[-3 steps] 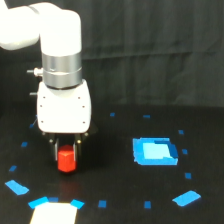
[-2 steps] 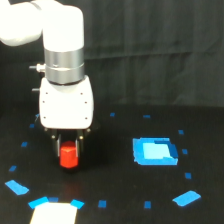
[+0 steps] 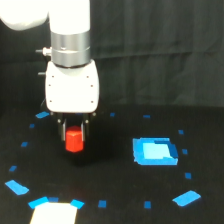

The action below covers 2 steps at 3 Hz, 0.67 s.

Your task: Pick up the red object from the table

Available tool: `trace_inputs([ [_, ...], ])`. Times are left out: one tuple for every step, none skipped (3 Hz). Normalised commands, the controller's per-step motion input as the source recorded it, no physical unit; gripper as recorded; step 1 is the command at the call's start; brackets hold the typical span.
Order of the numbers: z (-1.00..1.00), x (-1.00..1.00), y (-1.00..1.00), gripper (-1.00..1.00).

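The red object (image 3: 74,140) is a small bright red-orange block held between the dark fingers below the white gripper housing (image 3: 72,90). My gripper (image 3: 74,138) is shut on it and holds it a little above the black table (image 3: 115,180), toward the exterior view's left. The fingers cover the block's sides; its front and top show.
A blue square patch (image 3: 155,151) lies on the table to the exterior view's right of the gripper. Small blue tape marks (image 3: 186,198) dot the table in a ring. A white patch with blue corners (image 3: 54,212) lies at the bottom left.
The gripper has risen with the red object in it and moved slightly toward the exterior view's right. The block has left the table.
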Motion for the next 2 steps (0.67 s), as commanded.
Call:
trace_inputs([
  [1.00, 0.16, 0.11, -1.00],
  [1.00, -0.26, 0.22, -1.00],
])
